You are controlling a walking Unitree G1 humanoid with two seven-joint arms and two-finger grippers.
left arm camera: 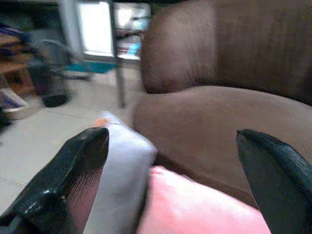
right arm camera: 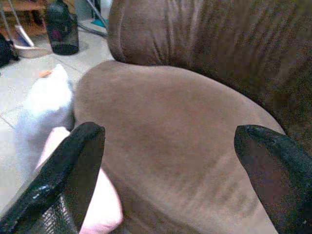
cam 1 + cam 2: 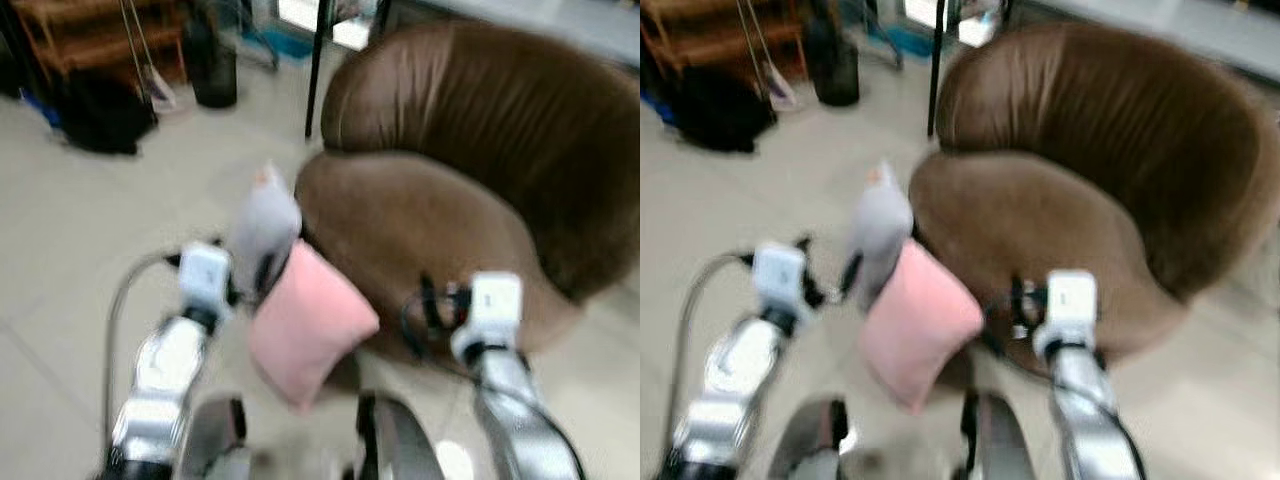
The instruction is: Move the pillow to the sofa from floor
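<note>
A pink pillow (image 3: pixel 310 325) leans against the front of the brown round sofa (image 3: pixel 430 215), low by the floor. A grey pillow (image 3: pixel 265 225) stands just behind it, also against the sofa's front edge. My left gripper (image 1: pixel 173 141) is open right before the two pillows, with the grey pillow (image 1: pixel 122 165) beside one finger and the pink pillow (image 1: pixel 195 207) between the fingers, untouched. My right gripper (image 2: pixel 168 132) is open in front of the sofa seat (image 2: pixel 165 126), with the pink pillow (image 2: pixel 100 204) at its left finger. The pictures are blurred.
A black bin (image 3: pixel 213 65) and a black bag (image 3: pixel 100 115) stand on the tiled floor at the back left, by a wooden shelf (image 3: pixel 90 35). A black table leg (image 3: pixel 318 60) rises behind the sofa. Open floor (image 3: pixel 90 220) lies to the left.
</note>
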